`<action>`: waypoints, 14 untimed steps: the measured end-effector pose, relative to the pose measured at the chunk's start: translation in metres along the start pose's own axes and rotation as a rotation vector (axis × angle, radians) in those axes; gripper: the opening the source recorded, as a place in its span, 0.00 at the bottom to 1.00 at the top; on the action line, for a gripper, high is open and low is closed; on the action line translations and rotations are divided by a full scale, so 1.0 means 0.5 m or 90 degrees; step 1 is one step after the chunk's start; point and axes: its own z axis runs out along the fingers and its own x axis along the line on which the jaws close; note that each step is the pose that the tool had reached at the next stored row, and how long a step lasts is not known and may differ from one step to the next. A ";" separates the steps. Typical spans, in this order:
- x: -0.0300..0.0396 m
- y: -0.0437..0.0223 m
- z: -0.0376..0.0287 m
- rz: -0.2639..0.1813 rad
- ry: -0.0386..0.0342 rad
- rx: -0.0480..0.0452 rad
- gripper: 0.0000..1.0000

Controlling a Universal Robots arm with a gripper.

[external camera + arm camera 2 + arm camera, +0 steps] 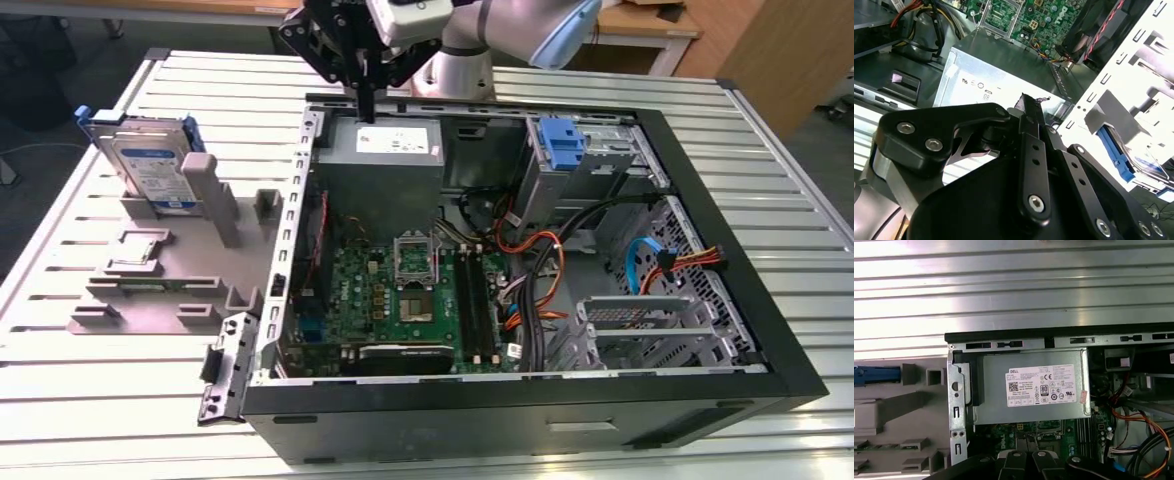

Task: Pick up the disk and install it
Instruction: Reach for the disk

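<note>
The disk (147,165), a silver drive with a printed label and blue rail frame, stands on edge in a grey holder (214,205) on the table, at the exterior view's left of the open computer case. Its blue rail (876,376) shows in the first wrist view, and the disk (1146,167) shows in the second wrist view. My gripper (364,110) hangs over the case's back corner, just above the power supply (383,145), well apart from the disk. Its fingers (1026,107) are pressed together with nothing between them.
The open case (747,300) holds a motherboard (400,300), cables, a bare blue bracket (567,145) in a drive bay and a metal drive cage (647,335). The grey fixture (140,300) carries a small square chip (134,250). The slatted metal table (80,400) lies all around.
</note>
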 end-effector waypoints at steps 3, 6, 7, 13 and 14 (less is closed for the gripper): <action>0.003 0.000 0.001 0.000 0.0005 0.0000 0.10; 0.007 -0.001 0.001 0.000 0.0009 0.0001 0.10; 0.009 -0.001 0.001 0.000 0.0009 0.0002 0.10; 0.021 -0.002 0.002 0.000 0.0012 -0.0001 0.10; 0.022 -0.002 0.003 0.000 0.0013 -0.0001 0.10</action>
